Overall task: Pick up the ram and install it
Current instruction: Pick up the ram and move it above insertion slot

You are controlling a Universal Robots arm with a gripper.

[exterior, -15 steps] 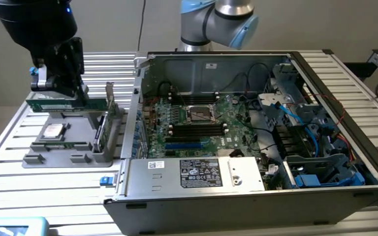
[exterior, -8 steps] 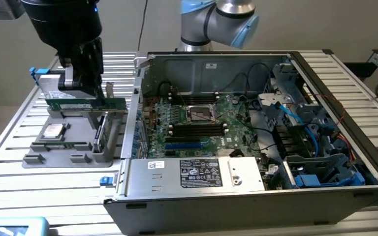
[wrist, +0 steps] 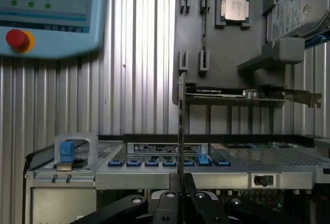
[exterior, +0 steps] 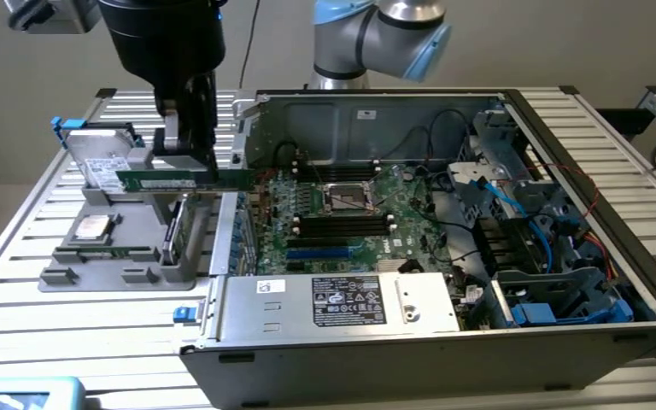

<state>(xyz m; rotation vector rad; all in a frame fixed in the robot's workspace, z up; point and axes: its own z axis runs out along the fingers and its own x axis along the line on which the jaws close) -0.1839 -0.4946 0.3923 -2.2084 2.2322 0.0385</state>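
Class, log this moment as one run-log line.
gripper: shut on ram | ram: above grey parts holder | computer case: open, ram not installed

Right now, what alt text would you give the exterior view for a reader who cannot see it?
The gripper holds the ram level over a grey parts holder, on the exterior view's left of a slatted metal table. On the exterior view's right lies an open computer case, its motherboard exposed.
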